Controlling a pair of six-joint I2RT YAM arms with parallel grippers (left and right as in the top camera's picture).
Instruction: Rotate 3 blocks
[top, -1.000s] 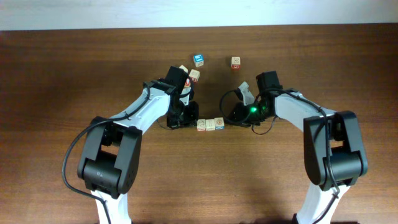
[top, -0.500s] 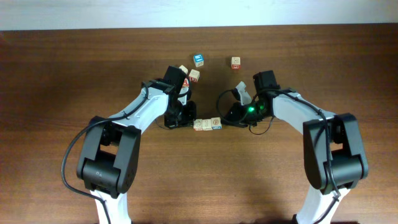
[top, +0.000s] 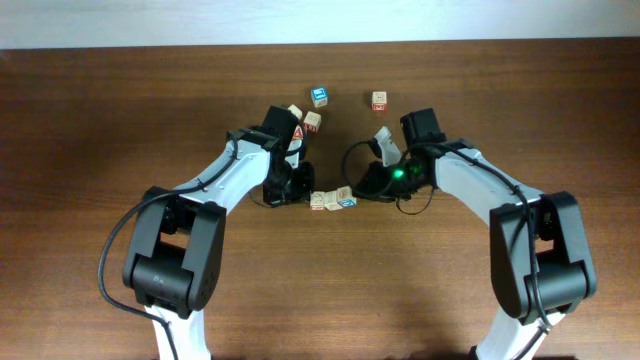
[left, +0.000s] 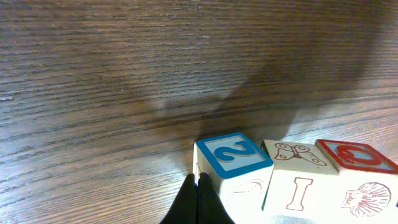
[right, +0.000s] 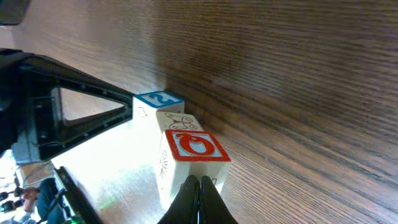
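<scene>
Table (top: 120, 120), layout:
- Row of three blocks (top: 332, 200) at mid-table, side against side, running left to right between the two grippers.
- Left block (left: 233, 158): at the tips of the left gripper (left: 199, 199).
- Middle block (left: 295, 165): between the other two, touching both.
- Right block (right: 189, 152): at the tips of the right gripper (right: 200, 198).
- Behind the row, toward the far edge: a cluster of three cubes (top: 305, 120), just beside the left arm (top: 225, 170).
- One single cube (top: 319, 96) behind the cluster and apart from it.
- One outlying cube (top: 379, 99) to the right, behind the right gripper.
</scene>
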